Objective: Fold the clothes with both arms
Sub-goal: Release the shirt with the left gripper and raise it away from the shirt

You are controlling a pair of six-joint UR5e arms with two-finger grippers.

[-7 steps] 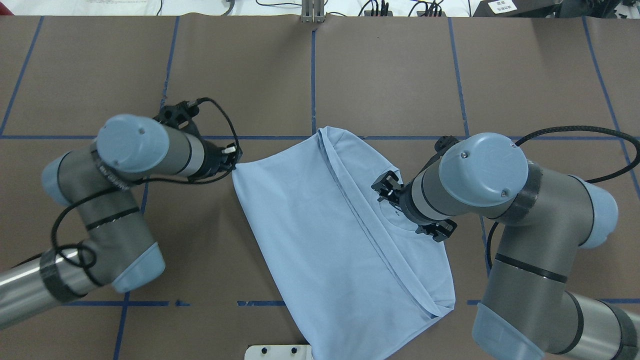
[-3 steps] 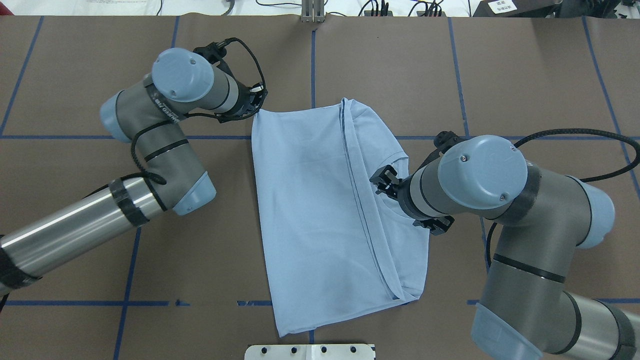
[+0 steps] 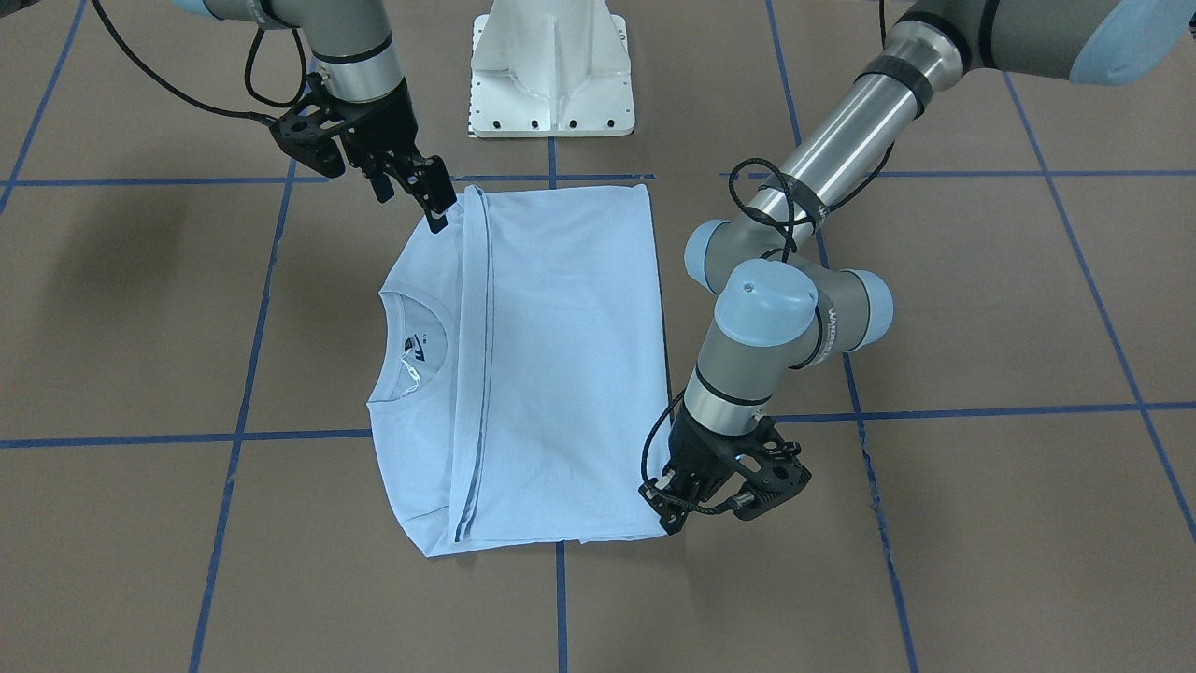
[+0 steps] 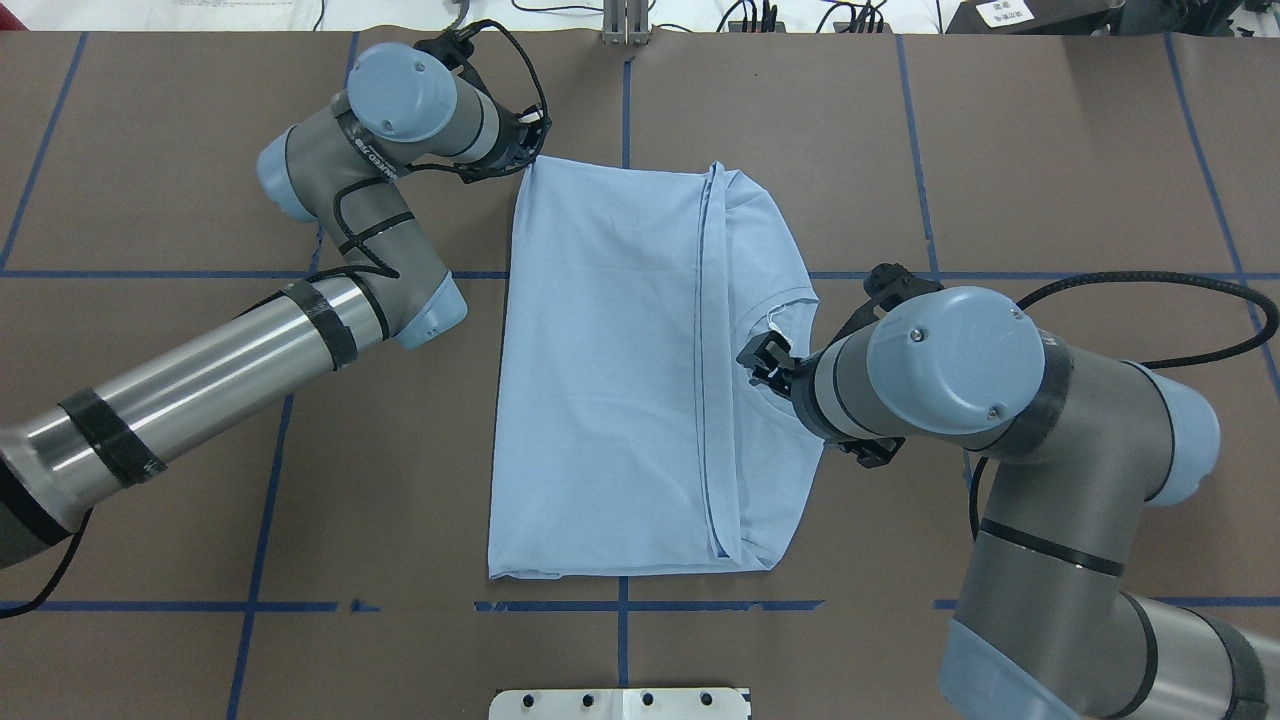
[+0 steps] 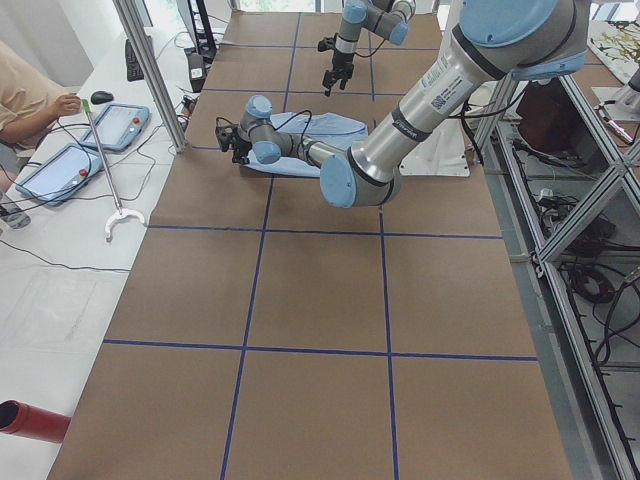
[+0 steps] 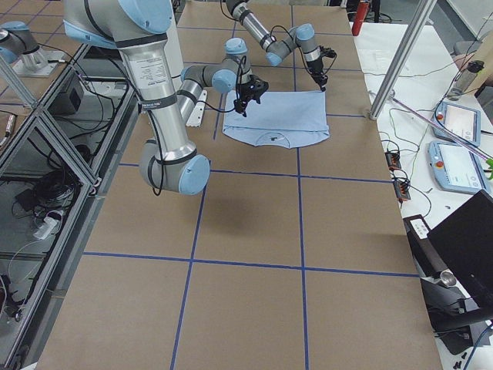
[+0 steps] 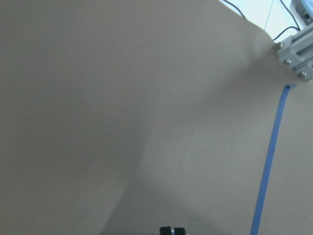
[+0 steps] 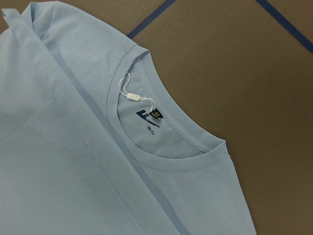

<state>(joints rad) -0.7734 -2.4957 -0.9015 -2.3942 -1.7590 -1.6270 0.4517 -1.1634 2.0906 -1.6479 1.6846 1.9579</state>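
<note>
Cloth: light-blue T-shirt lies flat mid-worktop, one side folded over, collar showing. Thin, limp, light. It will sag and drag, so pinch at corners/hems, both ends together. L pincer is low at the far corner, prob. nipped shut on the hem; wrist cam unclear. R pincer is raised over the collar, jaws apart, empty. L arm reaches far out, R arm is elbow-bent.

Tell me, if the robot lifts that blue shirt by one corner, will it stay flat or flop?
Probably flop: the T-shirt lies limp, folded over itself with soft creases, so it would likely drape. It looks thin, so probably light. Pushed, it would likely bunch on the table rather than slide.
</note>
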